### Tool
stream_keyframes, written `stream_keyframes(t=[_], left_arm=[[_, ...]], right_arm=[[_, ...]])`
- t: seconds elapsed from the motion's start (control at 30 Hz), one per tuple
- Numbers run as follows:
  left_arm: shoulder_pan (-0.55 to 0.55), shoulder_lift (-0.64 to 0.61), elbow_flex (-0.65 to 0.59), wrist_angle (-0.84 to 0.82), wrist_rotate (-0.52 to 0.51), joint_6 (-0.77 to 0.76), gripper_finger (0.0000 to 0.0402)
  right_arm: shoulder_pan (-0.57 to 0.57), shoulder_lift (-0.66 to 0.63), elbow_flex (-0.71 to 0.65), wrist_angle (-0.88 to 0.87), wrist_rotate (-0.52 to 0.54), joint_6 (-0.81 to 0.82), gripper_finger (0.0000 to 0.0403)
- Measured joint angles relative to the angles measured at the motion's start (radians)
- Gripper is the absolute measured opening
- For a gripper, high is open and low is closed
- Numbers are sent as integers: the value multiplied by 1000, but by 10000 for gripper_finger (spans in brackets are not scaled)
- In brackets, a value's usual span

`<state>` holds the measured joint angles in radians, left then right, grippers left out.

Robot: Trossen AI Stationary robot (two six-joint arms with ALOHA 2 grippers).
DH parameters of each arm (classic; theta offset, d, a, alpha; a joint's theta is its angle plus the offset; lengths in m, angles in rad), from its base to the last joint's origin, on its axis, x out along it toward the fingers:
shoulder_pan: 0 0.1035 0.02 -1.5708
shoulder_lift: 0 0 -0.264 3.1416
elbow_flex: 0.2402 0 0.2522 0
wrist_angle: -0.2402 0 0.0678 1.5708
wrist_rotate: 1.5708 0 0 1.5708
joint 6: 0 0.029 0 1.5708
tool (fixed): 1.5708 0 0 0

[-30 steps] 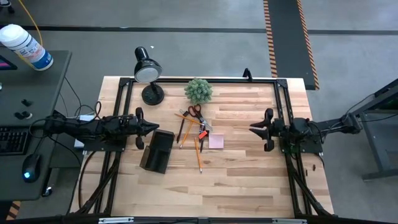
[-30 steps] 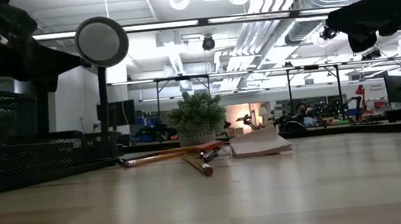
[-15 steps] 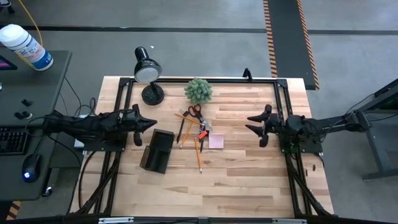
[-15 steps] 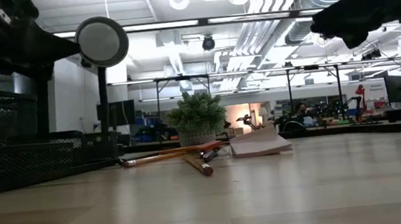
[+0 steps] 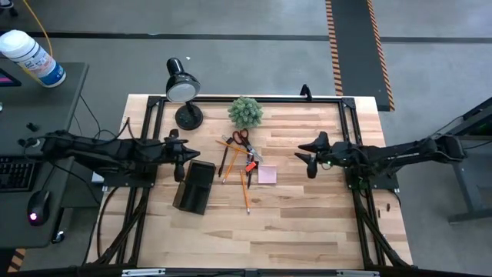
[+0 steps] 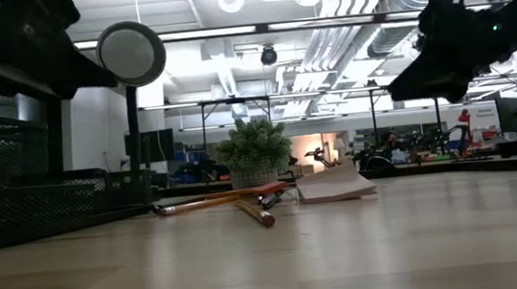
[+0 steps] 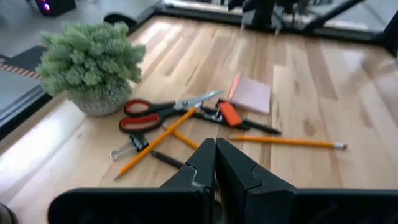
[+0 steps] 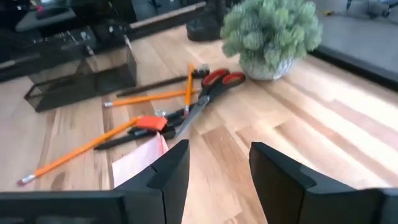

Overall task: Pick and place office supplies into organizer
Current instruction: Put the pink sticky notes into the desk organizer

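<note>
While left gripper (image 5: 187, 156) jaws press together and right gripper (image 5: 304, 157) jaws spread, three pencils (image 5: 244, 189) lie loose.

Left gripper (image 5: 187, 150) jaws closed — right gripper (image 5: 304, 156) parted.

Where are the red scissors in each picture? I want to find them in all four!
High view: red scissors lie just below the green plant.
Low view: I cannot pick them out; the pencils and the plant's pot crowd that spot.
Left wrist view: scissors lie right beside the plant.
Right wrist view: scissors lie next to the plant.
Shared landmark: the green plant.
</note>
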<state>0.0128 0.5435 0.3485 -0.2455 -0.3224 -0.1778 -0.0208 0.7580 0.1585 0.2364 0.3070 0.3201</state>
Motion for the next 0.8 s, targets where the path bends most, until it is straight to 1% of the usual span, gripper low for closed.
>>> stream_keyframes(t=[0.2, 0.33, 0.47, 0.63, 0.8], left_arm=[[0, 69, 0, 30, -1, 22, 1], [0, 83, 0, 63, -3, 34, 1], [0, 83, 0, 74, -3, 50, 1], [0, 83, 0, 73, 2, 50, 1], [0, 83, 0, 72, 16, 50, 1]], right_arm=[[-2, 183, 0, 127, 4, 9, 165], [-25, 304, 0, 245, -72, 23, 165], [-47, 423, 3, 362, -122, 23, 165], [-65, 562, 67, 383, -172, 10, 165], [-65, 703, 173, 371, -213, -74, 165]])
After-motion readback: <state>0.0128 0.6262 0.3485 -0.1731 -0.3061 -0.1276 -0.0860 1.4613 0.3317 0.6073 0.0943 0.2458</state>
